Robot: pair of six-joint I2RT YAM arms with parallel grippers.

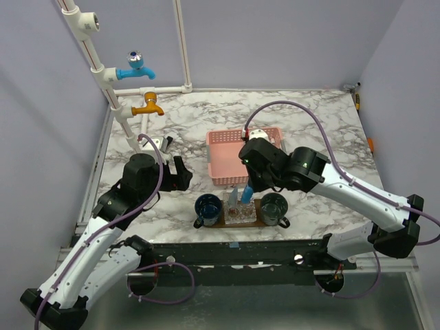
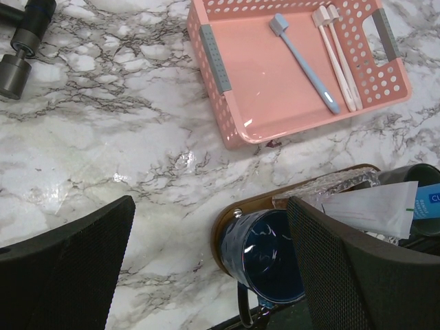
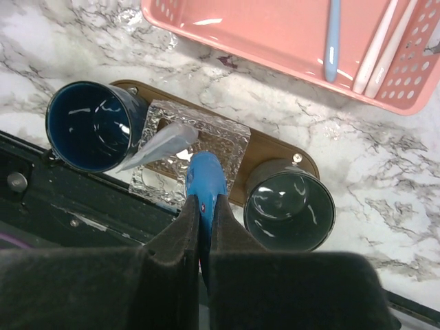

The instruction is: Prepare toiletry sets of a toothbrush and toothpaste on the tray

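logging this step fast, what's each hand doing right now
Left hand: open, holding nothing.
Right hand: shut on the toothpaste.

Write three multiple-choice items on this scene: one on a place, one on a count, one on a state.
1. Where do the toothbrushes lie?
A on the tray
B in the pink basket
C in a mug

2. How many toothbrushes are in the basket?
A one
B five
C three

3. How is the right gripper?
A shut on a blue tube
B open over the marble
C shut on a mug

Answers:
1 B: all of them lie on the basket's floor.
2 C: one blue and two white show there.
3 A: its fingers pinch the tube above the clear holder.
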